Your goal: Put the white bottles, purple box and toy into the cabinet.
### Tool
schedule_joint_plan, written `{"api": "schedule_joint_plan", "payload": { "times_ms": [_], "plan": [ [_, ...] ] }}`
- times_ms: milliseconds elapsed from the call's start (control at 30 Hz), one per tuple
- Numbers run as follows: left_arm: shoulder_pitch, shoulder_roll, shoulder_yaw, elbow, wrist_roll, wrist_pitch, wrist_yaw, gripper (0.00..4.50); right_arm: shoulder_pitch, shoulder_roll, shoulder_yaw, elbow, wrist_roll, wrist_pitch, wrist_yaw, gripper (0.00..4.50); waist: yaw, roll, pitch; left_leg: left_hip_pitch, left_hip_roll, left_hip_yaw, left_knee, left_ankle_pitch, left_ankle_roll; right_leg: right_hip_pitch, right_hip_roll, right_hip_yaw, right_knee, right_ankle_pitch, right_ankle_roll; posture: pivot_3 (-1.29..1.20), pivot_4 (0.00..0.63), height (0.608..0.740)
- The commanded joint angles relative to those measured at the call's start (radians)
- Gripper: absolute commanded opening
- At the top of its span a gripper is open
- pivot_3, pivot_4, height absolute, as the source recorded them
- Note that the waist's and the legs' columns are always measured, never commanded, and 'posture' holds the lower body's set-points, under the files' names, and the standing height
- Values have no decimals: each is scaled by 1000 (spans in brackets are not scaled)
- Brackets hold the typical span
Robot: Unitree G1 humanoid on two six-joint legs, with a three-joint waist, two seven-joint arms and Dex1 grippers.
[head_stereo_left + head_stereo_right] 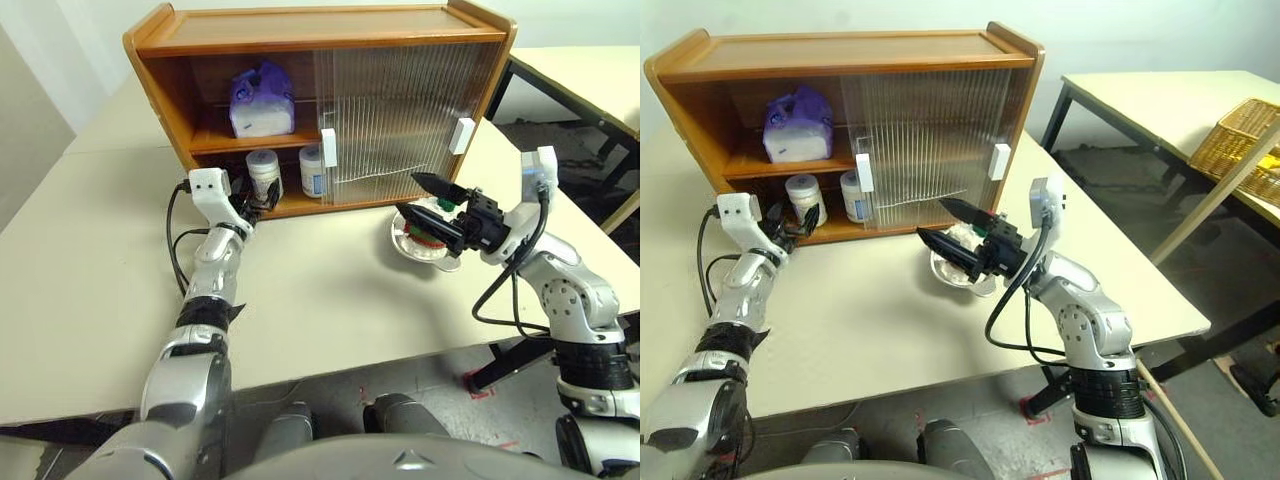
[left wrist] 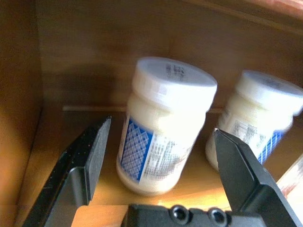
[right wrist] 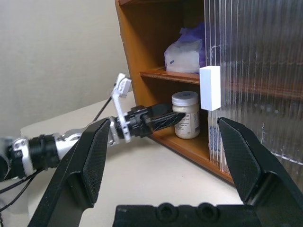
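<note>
The cabinet [image 1: 300, 30] stands at the back of the table, its left half uncovered. The purple box [image 1: 262, 100] lies on the middle shelf. Two white bottles [image 1: 264, 170] [image 1: 312, 170] stand upright on the bottom shelf. My left gripper [image 1: 266, 198] is open at the shelf's front edge; in the left wrist view the nearer bottle [image 2: 165, 123] stands between its fingers [image 2: 90, 151] without touching them. My right gripper [image 1: 408, 195] hangs open over a white bowl [image 1: 420, 252]. The toy [image 1: 960, 241] lies in that bowl, largely hidden behind the gripper.
Both ribbed sliding doors [image 1: 400, 115] cover the cabinet's right half, white handles [image 1: 328, 147] showing. A second table [image 1: 1160, 95] and a wicker basket [image 1: 1240, 140] stand off to the right. Bare tabletop [image 1: 320, 290] lies in front of the cabinet.
</note>
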State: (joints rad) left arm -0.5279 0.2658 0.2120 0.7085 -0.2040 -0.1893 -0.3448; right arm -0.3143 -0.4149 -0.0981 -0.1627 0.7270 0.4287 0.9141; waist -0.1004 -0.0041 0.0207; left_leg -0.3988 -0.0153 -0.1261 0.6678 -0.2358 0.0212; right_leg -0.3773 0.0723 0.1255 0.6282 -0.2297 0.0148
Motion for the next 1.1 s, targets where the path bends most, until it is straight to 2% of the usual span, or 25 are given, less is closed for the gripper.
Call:
{"api": "schedule_joint_plan", "payload": {
  "times_ms": [33,233,333,400,567,800,1100],
  "plan": [
    [60,19,-21,-147,-2,85,-18,4459,-16,-2,6,11,-6,6,4,4500,1,0,0,0,0,0,0,0,0,0,0,0,0,0,0,-129,33,740],
    [162,21,-85,-425,-36,237,-99,4459,-27,1,9,32,-10,-1,12,4500,14,0,0,0,0,-1,-1,-1,-2,-1,-1,0,0,-1,-2,-118,28,740],
    [188,-4,-139,-564,-96,353,-154,4459,-33,3,11,46,-17,-8,16,4500,24,-1,0,-1,0,-1,-1,-2,-4,-1,-3,0,0,-2,-5,-121,23,740],
    [186,-18,-166,-611,-113,393,-174,4288,-34,5,10,49,-20,-12,15,4500,26,-1,0,-2,1,-2,-1,-3,-5,-3,-5,0,0,-2,-8,-126,22,740],
    [158,-38,-210,-645,-107,424,-187,2650,-23,3,4,39,-20,-15,11,4500,24,-1,0,-2,4,-1,-3,-4,-8,-5,-2,0,1,-1,-12,-141,19,740],
    [85,-105,-272,-630,-87,432,-170,70,-11,4,0,28,-20,-19,-1,4500,24,-1,0,0,6,-1,-3,-4,-6,-3,0,-1,2,-2,-8,-154,19,740],
    [-13,-204,-307,-550,-28,390,-87,24,-8,8,2,32,-21,-27,-5,4500,19,-1,0,2,6,0,0,-3,-5,2,-1,-1,1,-1,-6,-158,17,740]
  ]
}}
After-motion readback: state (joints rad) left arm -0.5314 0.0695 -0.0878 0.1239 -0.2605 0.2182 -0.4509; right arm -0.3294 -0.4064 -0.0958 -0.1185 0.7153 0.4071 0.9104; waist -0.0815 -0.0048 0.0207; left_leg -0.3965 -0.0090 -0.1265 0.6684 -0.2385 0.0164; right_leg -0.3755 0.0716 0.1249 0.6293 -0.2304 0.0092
